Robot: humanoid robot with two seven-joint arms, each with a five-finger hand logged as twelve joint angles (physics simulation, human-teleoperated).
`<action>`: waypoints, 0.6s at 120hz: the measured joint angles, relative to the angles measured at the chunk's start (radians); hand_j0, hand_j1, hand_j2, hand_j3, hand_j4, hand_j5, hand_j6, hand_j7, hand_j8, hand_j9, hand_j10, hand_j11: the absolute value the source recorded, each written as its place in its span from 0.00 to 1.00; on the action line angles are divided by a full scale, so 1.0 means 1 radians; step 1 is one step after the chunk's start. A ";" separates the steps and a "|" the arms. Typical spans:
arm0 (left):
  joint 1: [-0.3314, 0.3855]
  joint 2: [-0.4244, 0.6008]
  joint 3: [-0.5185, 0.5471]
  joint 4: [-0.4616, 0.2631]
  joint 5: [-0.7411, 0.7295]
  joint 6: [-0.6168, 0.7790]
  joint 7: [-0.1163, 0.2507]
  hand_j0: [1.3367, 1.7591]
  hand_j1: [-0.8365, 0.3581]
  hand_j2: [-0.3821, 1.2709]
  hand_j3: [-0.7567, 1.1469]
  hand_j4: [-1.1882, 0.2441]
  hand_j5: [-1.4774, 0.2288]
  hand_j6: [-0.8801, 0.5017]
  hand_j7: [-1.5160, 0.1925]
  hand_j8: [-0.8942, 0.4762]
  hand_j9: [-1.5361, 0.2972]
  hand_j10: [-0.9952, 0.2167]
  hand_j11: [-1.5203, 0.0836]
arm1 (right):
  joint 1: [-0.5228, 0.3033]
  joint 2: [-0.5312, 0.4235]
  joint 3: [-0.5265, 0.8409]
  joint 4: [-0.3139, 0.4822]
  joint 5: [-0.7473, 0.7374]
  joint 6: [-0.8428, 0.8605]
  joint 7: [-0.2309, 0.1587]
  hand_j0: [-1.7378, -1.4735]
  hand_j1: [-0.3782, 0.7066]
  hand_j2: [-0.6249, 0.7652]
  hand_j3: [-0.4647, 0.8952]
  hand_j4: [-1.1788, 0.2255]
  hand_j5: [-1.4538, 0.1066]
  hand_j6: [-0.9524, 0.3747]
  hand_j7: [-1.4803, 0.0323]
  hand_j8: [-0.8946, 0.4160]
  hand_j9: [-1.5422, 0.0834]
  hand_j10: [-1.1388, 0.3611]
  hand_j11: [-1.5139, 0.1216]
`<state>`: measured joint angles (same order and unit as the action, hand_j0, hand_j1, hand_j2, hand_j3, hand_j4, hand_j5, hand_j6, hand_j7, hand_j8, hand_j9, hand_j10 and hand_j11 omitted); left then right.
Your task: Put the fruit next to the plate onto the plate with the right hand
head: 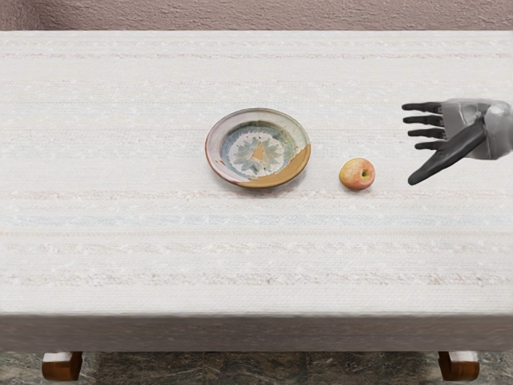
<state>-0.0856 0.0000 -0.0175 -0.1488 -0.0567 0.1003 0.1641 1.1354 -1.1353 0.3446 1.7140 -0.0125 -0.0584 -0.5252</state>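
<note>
- So, my right hand (pixel 457 132) comes in from the right edge and hangs over the table (pixel 160 257) with nothing in it.
- Its fingers (pixel 421 120) are spread wide and point left. The thumb (pixel 437 163) sticks out down and to the left. The hand is wide open.
- The apple (pixel 357 173) sits on the table near the plate (pixel 215 148) but not touching it. It is on the plate's right side and a bit lower in the picture.
- The apple lies to the left of my hand and a little lower. The thumb tip is the part closest to it, and there is a clear gap between them.
- Hand, apple and plate are almost in one row: hand on the right, apple in the middle, plate on the left.
- The apple is round, so I think it has no long side to line up with.
- I see no left arm, so the right hand is the only one near.
- I think the next move is to bring the hand left and down until the apple is between thumb and fingers, then close.
- I must go slow. A bump from the thumb could roll the apple away.
- The plate has nothing on it yet, so I think the job is just starting.
</note>
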 joint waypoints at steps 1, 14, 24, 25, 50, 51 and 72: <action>0.000 0.000 0.000 0.000 0.000 0.000 0.000 0.76 0.99 0.23 0.40 0.83 0.86 0.63 0.88 0.65 0.83 0.82 0.94 | -0.001 0.001 0.000 0.001 0.000 -0.001 -0.001 0.30 0.03 0.45 0.34 0.84 0.93 0.72 0.98 0.68 0.95 0.76 0.93; 0.000 0.000 0.000 0.000 0.000 0.000 0.000 0.76 0.99 0.23 0.40 0.83 0.86 0.63 0.88 0.65 0.83 0.82 0.94 | 0.005 0.014 0.006 0.005 -0.066 0.030 -0.007 0.30 0.03 0.45 0.34 0.84 0.93 0.72 0.98 0.68 0.95 0.76 0.93; 0.001 0.000 0.000 0.000 0.000 0.000 0.000 0.76 0.99 0.23 0.40 0.83 0.86 0.63 0.88 0.65 0.83 0.82 0.94 | 0.024 0.037 0.010 0.005 -0.236 0.036 -0.008 0.30 0.03 0.45 0.34 0.84 0.93 0.72 0.98 0.68 0.95 0.76 0.93; 0.001 0.000 0.000 0.000 0.000 0.000 0.000 0.76 0.99 0.23 0.40 0.83 0.86 0.63 0.88 0.65 0.83 0.82 0.94 | 0.026 0.041 0.010 0.006 -0.260 0.037 -0.008 0.30 0.03 0.45 0.34 0.84 0.93 0.72 0.98 0.68 0.95 0.76 0.93; 0.001 0.000 0.000 0.000 0.000 0.000 0.000 0.76 0.99 0.23 0.40 0.83 0.86 0.63 0.88 0.65 0.83 0.82 0.94 | 0.040 0.213 -0.064 0.008 -0.572 -0.098 -0.014 0.30 0.03 0.45 0.34 0.84 0.93 0.71 0.98 0.68 0.95 0.76 0.93; 0.001 0.000 0.000 0.000 0.000 0.000 0.000 0.76 0.99 0.23 0.40 0.83 0.86 0.63 0.88 0.65 0.83 0.82 0.94 | 0.039 0.219 -0.068 0.008 -0.579 -0.104 -0.015 0.30 0.03 0.45 0.34 0.84 0.93 0.71 0.98 0.68 0.95 0.76 0.93; 0.001 0.000 0.000 0.000 0.000 0.001 0.000 0.76 0.99 0.23 0.40 0.83 0.86 0.63 0.88 0.65 0.83 0.82 0.94 | -0.011 0.308 -0.120 0.004 -0.713 -0.205 -0.017 0.30 0.04 0.45 0.34 0.83 0.92 0.71 0.97 0.67 0.94 0.75 0.92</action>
<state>-0.0850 0.0000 -0.0174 -0.1488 -0.0567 0.1008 0.1641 1.1244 -0.8269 0.2241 1.7180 -0.7259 -0.2630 -0.5424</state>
